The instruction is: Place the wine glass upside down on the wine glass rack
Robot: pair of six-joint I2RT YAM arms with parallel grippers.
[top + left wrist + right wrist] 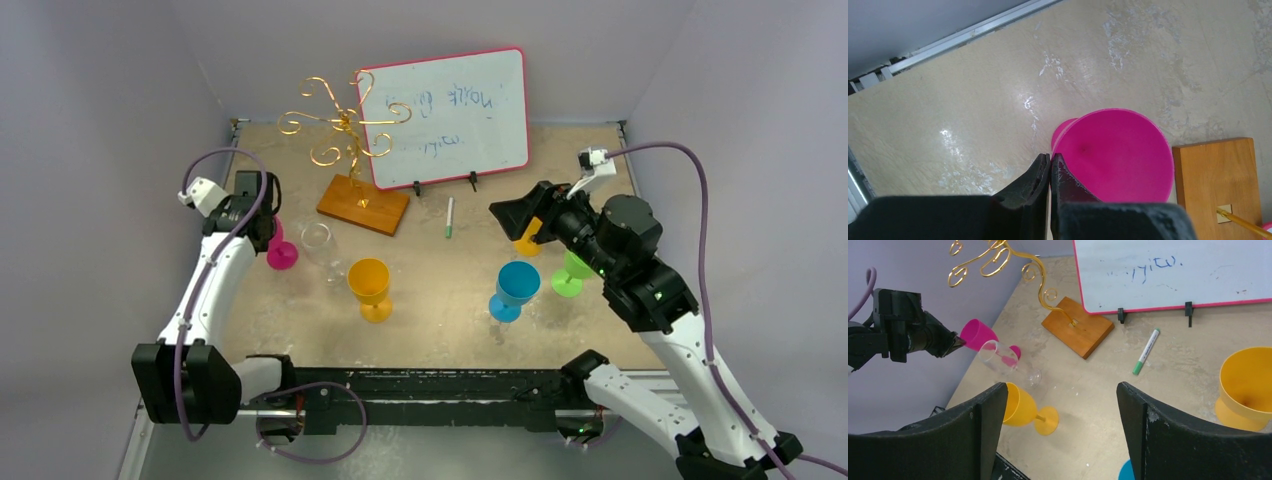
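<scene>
A pink wine glass (1118, 155) stands upright near the table's left edge, also visible in the top view (281, 255). My left gripper (1050, 156) is shut on its rim: one finger sits inside the bowl and the other outside, with the thin wall between them. The wine glass rack (345, 125), gold wire on a wooden base (363, 203), stands behind it with nothing on its arms. My right gripper (1058, 386) hovers open over the right side of the table (505, 212) with nothing between its fingers.
A clear glass (317, 240), a yellow glass (370, 285), a blue glass (515, 288), a green glass (572, 272) and another yellow glass (1248, 387) stand on the table. A pink-framed whiteboard (445, 110) stands at the back, with a green marker (449, 217) in front.
</scene>
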